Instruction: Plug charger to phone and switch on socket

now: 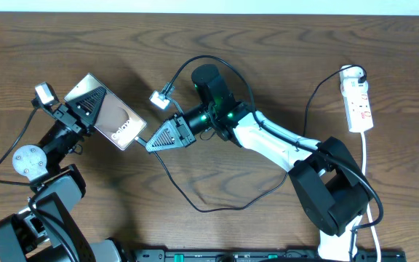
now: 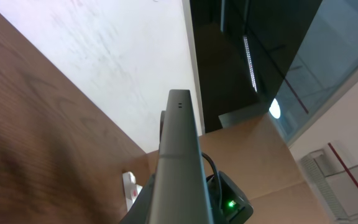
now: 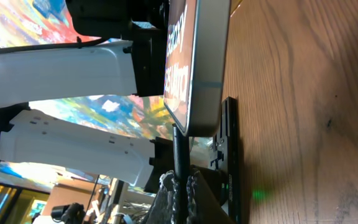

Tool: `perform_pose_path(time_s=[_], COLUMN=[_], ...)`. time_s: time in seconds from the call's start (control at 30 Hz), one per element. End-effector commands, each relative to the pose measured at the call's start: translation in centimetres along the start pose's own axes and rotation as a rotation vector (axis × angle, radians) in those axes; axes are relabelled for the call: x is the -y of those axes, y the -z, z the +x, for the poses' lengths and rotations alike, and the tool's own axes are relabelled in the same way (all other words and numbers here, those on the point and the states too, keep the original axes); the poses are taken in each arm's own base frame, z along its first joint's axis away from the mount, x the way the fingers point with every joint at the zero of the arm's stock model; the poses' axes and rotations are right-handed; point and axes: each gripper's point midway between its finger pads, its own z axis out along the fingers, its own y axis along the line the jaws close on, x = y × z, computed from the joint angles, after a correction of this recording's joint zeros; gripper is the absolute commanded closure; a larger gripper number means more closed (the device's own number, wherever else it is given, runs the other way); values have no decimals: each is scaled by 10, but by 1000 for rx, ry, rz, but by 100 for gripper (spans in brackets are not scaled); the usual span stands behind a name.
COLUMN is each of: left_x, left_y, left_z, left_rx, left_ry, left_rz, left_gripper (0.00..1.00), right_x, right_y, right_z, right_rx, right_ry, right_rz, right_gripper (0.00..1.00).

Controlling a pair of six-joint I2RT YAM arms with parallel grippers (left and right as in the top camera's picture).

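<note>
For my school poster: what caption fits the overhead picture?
Left gripper holds the phone; right gripper holds the charger tip at its end.

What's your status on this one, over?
Left hand shut on phone. Right hand shut on charger, tip at phone's end edge. Socket far right, untouched. Nothing in the way.

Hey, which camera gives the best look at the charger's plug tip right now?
The right wrist view: the charger rises from the right gripper straight to the edge of the phone, close up. Overhead shows only a tiny dark link between them. The left wrist view shows the phone edge-on, no plug.
</note>
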Motion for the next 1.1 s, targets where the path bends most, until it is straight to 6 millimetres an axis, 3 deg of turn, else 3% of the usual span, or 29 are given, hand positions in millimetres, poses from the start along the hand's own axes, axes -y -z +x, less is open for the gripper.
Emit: perform_pose_path(time_s=[0.0,0.47,0.97,1.0,1.07], left_x=[6,6,6,6,6], left_y=[-1,-1,-1,-1,-1], left_z=[12,12,12,12,11], left_rx=[-63,-63,-67,-66,-61], left_ry=[-49,-49,-49,-49,-49], left_rz=[9,9,9,9,9], left_gripper=[92,93,92,92,92], right_x=[1,-1,1,1,-1], right_y=[2,-6,-5,-5,-5], right_z=[-13,-32,-37,-37,-35], right_rx=[50,123,149,144,131], right_ry=[6,22,10,11,11], right_rz=[53,88,105,100,88], right_gripper=[99,99,99,98,82])
